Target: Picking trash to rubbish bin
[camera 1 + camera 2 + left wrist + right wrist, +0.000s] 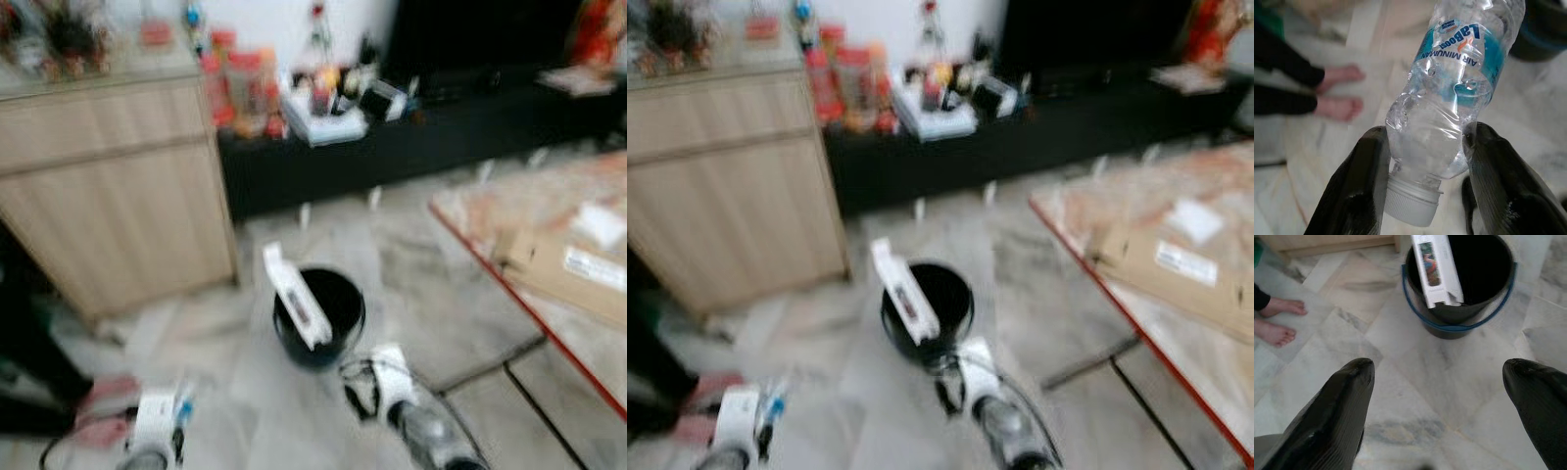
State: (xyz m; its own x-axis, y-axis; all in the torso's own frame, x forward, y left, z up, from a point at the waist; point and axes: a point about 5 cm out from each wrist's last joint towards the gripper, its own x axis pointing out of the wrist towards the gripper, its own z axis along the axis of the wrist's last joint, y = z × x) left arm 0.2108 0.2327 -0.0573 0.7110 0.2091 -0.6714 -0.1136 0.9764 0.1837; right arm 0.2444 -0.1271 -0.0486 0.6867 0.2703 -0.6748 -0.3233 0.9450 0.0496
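A black bucket (331,313) serving as the rubbish bin stands on the marble floor ahead of me, with a white carton (296,296) leaning out of it over the rim. My left gripper (1425,161) is shut on a crushed clear plastic water bottle (1449,98) with a blue label and a white cap; the same bottle (181,416) is low at my left, short of the bucket. My right gripper (1437,377) is open and holds nothing, hovering above the floor just before the bucket (1469,308).
A person's bare feet (1337,93) stand on the floor at my left. A light wooden cabinet (108,186) is at the back left, a low black shelf (421,137) with clutter behind, and a red-edged table (549,255) with cardboard to the right.
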